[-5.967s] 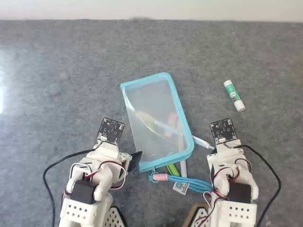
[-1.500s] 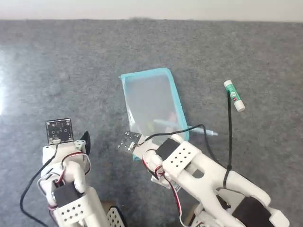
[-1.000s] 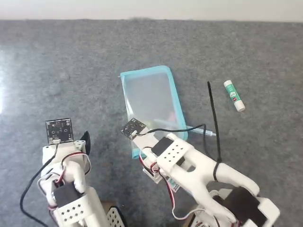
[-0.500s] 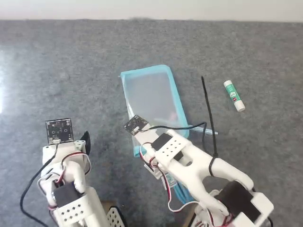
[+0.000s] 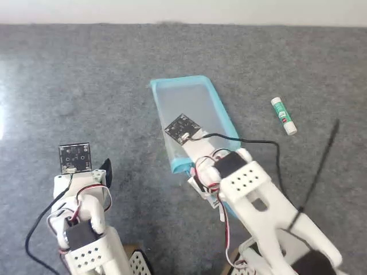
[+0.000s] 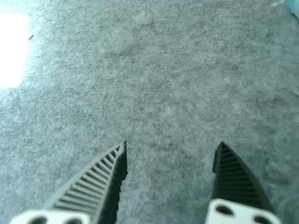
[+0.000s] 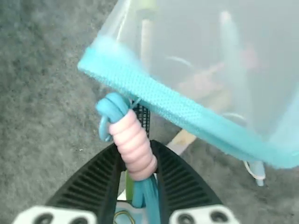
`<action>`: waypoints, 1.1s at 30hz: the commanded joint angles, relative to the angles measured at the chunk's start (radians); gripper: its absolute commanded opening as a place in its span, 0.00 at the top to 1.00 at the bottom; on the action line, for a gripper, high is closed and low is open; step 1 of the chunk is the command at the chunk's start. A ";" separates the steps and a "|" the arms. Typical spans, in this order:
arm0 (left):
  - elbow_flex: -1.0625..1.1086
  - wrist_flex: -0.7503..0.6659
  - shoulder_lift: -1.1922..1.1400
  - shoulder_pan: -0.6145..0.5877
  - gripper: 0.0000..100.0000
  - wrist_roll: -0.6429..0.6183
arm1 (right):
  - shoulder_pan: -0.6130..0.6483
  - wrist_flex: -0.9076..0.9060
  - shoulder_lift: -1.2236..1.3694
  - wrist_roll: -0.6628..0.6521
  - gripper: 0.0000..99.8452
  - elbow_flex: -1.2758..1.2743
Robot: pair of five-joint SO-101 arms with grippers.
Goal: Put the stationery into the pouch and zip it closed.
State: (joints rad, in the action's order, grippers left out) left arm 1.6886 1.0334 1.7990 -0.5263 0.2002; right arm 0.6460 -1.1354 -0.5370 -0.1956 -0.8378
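Note:
A translucent pouch with a blue zip border lies mid-table, and my right arm reaches over its near end. In the right wrist view my right gripper is shut on the pink zip pull with its blue cord, right at the pouch's blue edge. Several pens show through the pouch wall, and a pale stick pokes out under the edge. A white glue stick lies on the carpet to the right of the pouch. My left gripper hangs open over bare carpet at the near left.
Grey carpet covers the table, with a pale wall strip along the far edge. A black cable loops from the right arm out to the right. The left arm stands at the near left.
The right arm has swung to the left and has the zip pull in its gripper, and the pouch has shifted and turned a little to the far right. The left arm has moved to the left.

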 commanded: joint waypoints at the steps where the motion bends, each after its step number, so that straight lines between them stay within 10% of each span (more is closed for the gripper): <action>1: -0.030 -0.028 0.002 0.015 0.71 0.025 | -0.018 -0.059 -0.091 -0.068 0.99 0.087; 15: -0.024 0.025 0.002 0.133 0.71 0.063 | -0.016 -0.320 0.056 -0.129 0.88 0.313; 33: -0.007 0.020 0.002 0.133 0.71 0.095 | 0.165 -0.004 0.194 -0.011 0.83 0.155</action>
State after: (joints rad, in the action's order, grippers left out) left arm 1.6886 1.0549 1.7990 -0.3974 0.2862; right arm 0.7411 -1.1722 -0.2869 -0.2202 -0.7058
